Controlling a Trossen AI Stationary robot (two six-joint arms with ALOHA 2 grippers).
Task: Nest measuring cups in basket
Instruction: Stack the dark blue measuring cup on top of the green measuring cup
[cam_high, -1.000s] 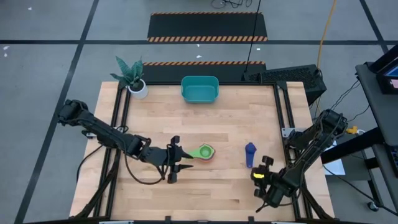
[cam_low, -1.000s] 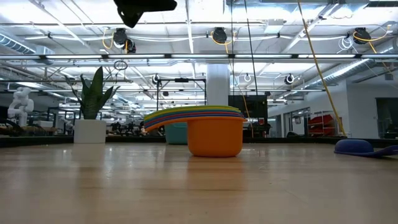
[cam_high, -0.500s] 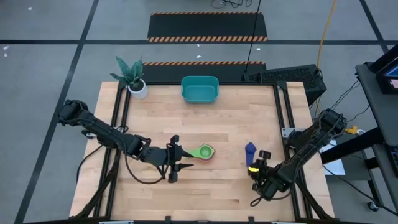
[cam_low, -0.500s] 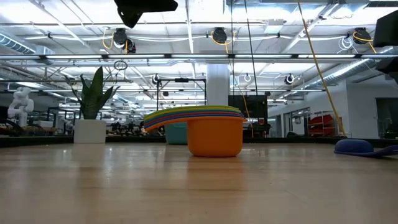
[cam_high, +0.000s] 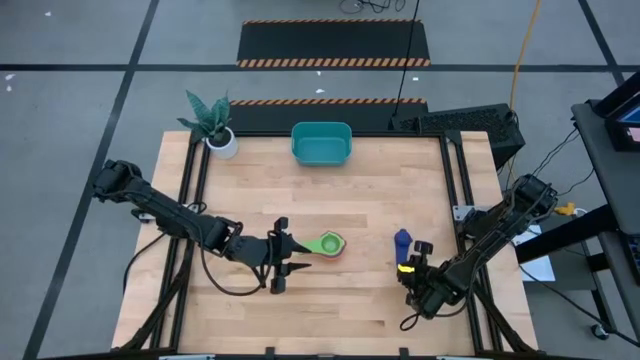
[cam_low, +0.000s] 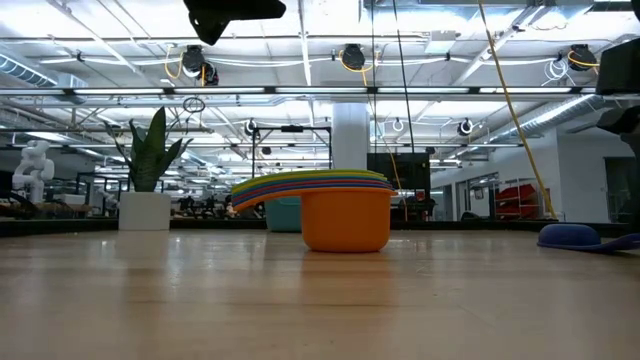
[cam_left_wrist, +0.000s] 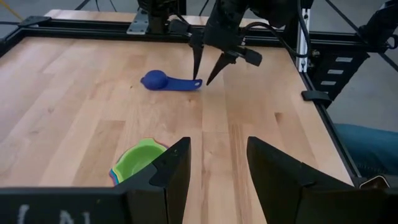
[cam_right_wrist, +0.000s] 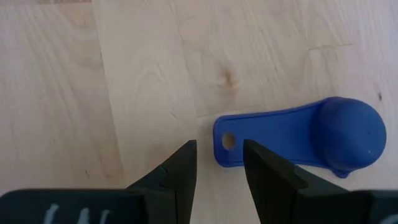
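Right gripper (cam_high: 405, 267) nearer blue cup (cam_high: 402, 242) — open.

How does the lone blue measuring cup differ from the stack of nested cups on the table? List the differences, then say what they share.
The blue measuring cup lies alone, bowl down, dome up; the stack of nested cups sits upright with the green cup's open bowl on top. The blue measuring cup lies by the right gripper, the stack by the left gripper. The blue cup looks smaller than the stack's green top cup. Both rest on the wooden table, outside the teal basket.
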